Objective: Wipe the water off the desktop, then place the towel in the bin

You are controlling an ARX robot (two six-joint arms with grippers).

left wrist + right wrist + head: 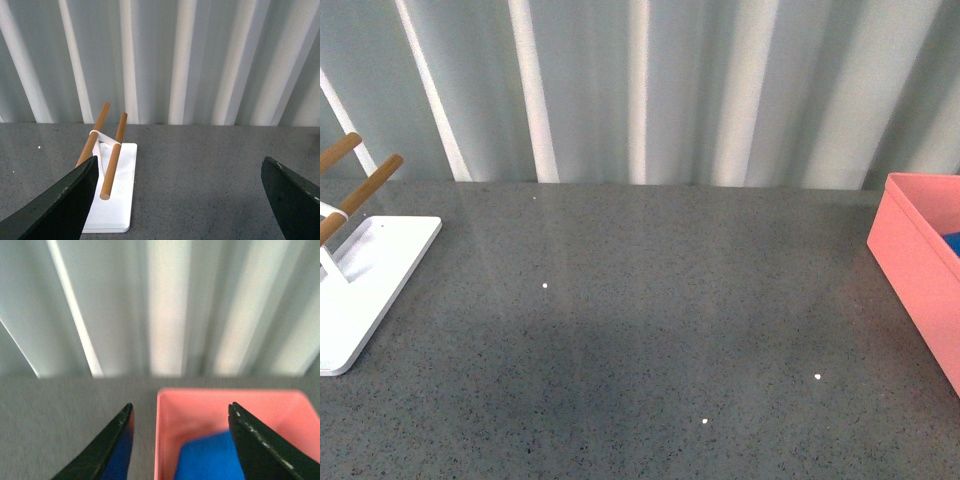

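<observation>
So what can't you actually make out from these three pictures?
- Towel: the right wrist view is blurred and cuts its lower part off; the front view shows only a blue sliver behind the bin wall.
- Bin: its far side is off frame in the front view.
- Rack: cut off by the front view's left edge.
- Water on the desktop: too faint to tell.

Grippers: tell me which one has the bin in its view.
The right gripper: the pink bin with the blue towel shows between its fingers. The left sees only the rack.

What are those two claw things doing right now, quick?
Left gripper: open, holding nothing.
Right gripper: open, empty, above the salmon-pink plastic bin.
</observation>
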